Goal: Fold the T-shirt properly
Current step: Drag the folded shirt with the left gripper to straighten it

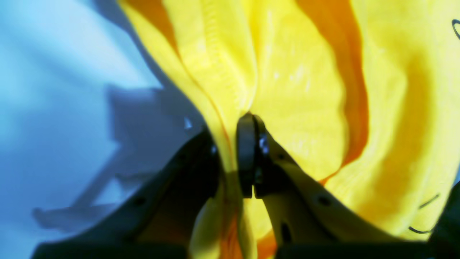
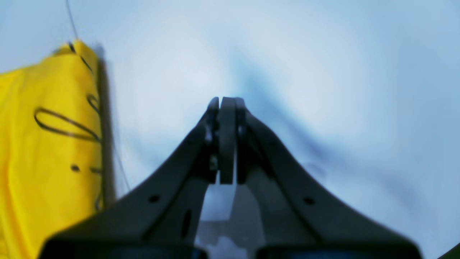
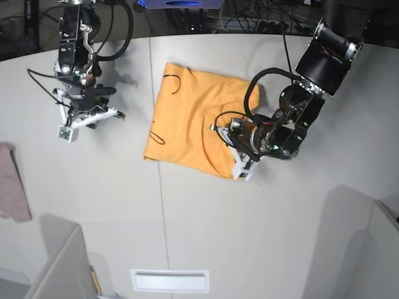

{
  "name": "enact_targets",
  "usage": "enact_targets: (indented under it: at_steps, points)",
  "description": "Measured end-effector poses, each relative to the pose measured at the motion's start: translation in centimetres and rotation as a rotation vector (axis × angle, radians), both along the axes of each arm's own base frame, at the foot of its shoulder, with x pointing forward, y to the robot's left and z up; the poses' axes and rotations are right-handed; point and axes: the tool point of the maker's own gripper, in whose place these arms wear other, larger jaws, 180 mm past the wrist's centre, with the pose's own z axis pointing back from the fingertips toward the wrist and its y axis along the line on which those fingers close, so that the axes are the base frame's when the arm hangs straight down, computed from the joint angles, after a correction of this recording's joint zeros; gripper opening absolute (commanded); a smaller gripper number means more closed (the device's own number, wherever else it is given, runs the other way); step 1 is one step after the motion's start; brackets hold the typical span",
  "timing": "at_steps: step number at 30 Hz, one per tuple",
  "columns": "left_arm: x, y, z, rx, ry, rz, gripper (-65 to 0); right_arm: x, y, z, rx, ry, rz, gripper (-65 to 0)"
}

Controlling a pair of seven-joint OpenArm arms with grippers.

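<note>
T-shirt (image 3: 187,118) lies on the white table (image 3: 262,212) near its middle, bunched into a rough rectangle, orange-yellow, thin black line marks along its edge nearer the right arm. Left gripper (image 3: 235,144) sits at the shirt's opposite edge, low over the table, near the hem corner. In the left wrist view the left gripper (image 1: 230,144) has its jaws clamped on a fold of the T-shirt (image 1: 298,90): yellow fabric runs between the two dark fingers and bulges out above and below them, a stitched hem seam visible just above the pinch; deep creases fan off to the side, a bit of black line at the far edge. Table (image 1: 54,90) shows blue-white beside the cloth with the gripper's shadow on it. Right gripper (image 3: 80,115) is well apart from the shirt, over bare table on the other side. In the right wrist view the right gripper (image 2: 223,144) has jaws together, pads touching, nothing between them; the T-shirt (image 2: 46,151) edge with its black loops shows at the side of that frame, not touching the fingers. A pinkish cloth (image 3: 11,184) lies at the table edge, far from the shirt and both arms.
</note>
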Motion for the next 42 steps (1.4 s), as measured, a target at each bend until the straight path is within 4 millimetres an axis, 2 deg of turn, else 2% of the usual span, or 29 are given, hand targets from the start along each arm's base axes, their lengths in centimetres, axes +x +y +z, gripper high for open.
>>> enact_targets:
  at_steps: [7, 10, 14, 17, 19, 22, 26, 29, 31, 34, 37, 42]
  points:
    - [-0.8, -2.8, -0.1, 0.096, -0.029, -0.232, -65.0, -2.8, -3.1, -1.1, -0.01, 0.049, -0.115, -65.0]
    - [-1.0, -3.3, 0.0, 0.128, -0.042, -0.301, -65.0, -4.2, -4.4, -1.6, -0.018, 0.074, -0.157, -65.0]
    - [-1.3, -4.8, 1.0, 0.148, -0.105, -0.415, -65.0, -5.7, -5.5, -2.0, -0.04, 0.104, -0.18, -65.0]
    - [-1.3, -6.6, 2.1, 0.138, -0.204, -0.569, -65.0, -6.4, -5.7, -2.2, -0.037, 0.116, -0.191, -65.0]
    - [-0.3, -7.7, 3.3, 0.15, -0.344, -0.681, -65.0, -6.7, -5.9, -2.3, -0.045, 0.124, -0.193, -65.0]
    - [0.7, -8.2, 4.1, 0.223, -0.496, -0.863, -65.0, -7.4, -5.8, -2.7, -0.039, 0.141, -0.193, -65.0]
    - [1.5, -7.7, 3.9, 0.36, -0.636, -1.107, -65.0, -7.2, -5.7, -2.6, -0.038, 0.137, -0.19, -65.0]
    - [0.9, -8.1, 3.5, 0.386, -0.701, -1.259, -65.0, -7.2, -5.1, -2.8, -0.025, 0.137, -0.199, -65.0]
    - [0.4, -8.4, 2.4, 0.377, -0.704, -1.334, -65.0, -7.2, -4.5, -3.0, 0.001, 0.136, -0.202, -65.0]
    - [0.5, -8.4, 0.8, 0.367, -0.68, -1.362, -65.0, -6.5, -4.5, -2.6, -0.001, 0.118, -0.2, -65.0]
    - [1.4, -8.8, 0.6, 0.382, -0.674, -1.356, -65.0, -6.4, -4.6, -2.6, -0.004, 0.114, -0.199, -65.0]
    - [1.6, -9.3, 0.5, 0.378, -0.678, -1.349, -65.0, -6.0, -4.5, -2.4, -0.001, 0.107, -0.199, -65.0]
